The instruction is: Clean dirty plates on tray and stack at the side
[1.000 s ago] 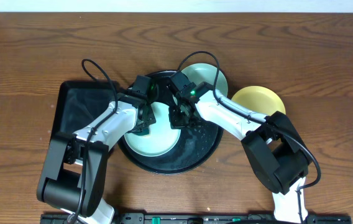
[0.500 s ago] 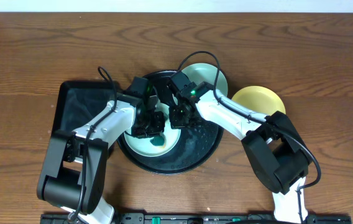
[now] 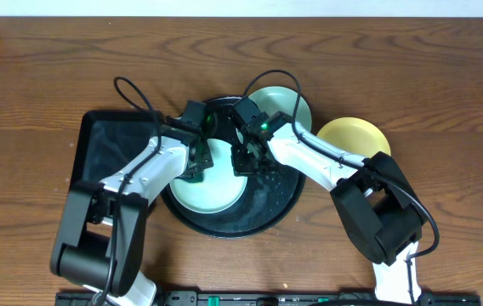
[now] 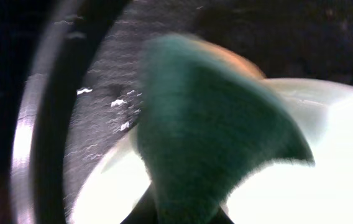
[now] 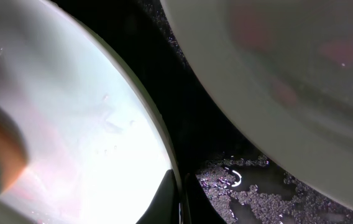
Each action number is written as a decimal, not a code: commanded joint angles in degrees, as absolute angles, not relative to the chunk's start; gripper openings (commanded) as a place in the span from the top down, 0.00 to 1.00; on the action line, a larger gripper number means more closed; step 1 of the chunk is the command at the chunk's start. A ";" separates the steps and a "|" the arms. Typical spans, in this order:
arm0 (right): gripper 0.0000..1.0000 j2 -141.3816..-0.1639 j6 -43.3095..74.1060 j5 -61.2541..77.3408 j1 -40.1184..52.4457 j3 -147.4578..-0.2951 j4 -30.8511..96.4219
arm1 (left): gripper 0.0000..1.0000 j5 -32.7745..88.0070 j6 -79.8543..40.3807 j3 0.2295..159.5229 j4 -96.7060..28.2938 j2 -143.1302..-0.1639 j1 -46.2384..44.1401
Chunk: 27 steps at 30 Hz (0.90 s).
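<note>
Change: the sponge (image 4: 207, 124) in the left gripper (image 3: 195, 166) has swung from the middle of the near mint plate (image 3: 216, 191) back to its left edge.
Meaning: a scrub stroke mid-run, by my read; this plate is not ready to stack.
Left arm: reaches in from near left, wrist tipped down over the plate's left rim, jaws clamped on the sponge.
Right arm: unmoved; the right gripper (image 3: 246, 163) pinches the plate's right rim, steadying it.
Plates: near mint plate in the round tray (image 3: 271, 212); far mint plate (image 3: 291, 109) overlaps the tray's far right rim; yellow plate (image 3: 354, 136) on the table, right of the tray.
</note>
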<state>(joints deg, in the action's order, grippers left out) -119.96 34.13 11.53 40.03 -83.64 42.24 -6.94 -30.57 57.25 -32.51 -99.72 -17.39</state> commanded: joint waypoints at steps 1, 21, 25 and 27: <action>0.99 -120.95 34.46 9.47 39.31 -84.27 42.68 | 0.93 -11.25 -30.39 62.76 -37.19 -92.49 -16.16; 0.99 -107.42 19.42 1.72 40.88 -87.29 44.21 | 0.92 -10.94 -25.32 65.43 -48.60 -83.61 5.26; 0.99 -103.72 18.70 -6.48 42.11 -87.29 45.25 | 0.93 -10.94 -25.32 65.32 -48.60 -83.61 6.46; 0.99 -102.08 16.19 -10.02 42.87 -87.29 45.21 | 0.92 -10.96 -25.32 65.21 -48.56 -83.61 6.48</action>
<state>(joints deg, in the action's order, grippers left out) -104.47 20.03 -0.97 41.50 -86.41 45.10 -9.82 -26.50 65.34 -48.64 -83.59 6.02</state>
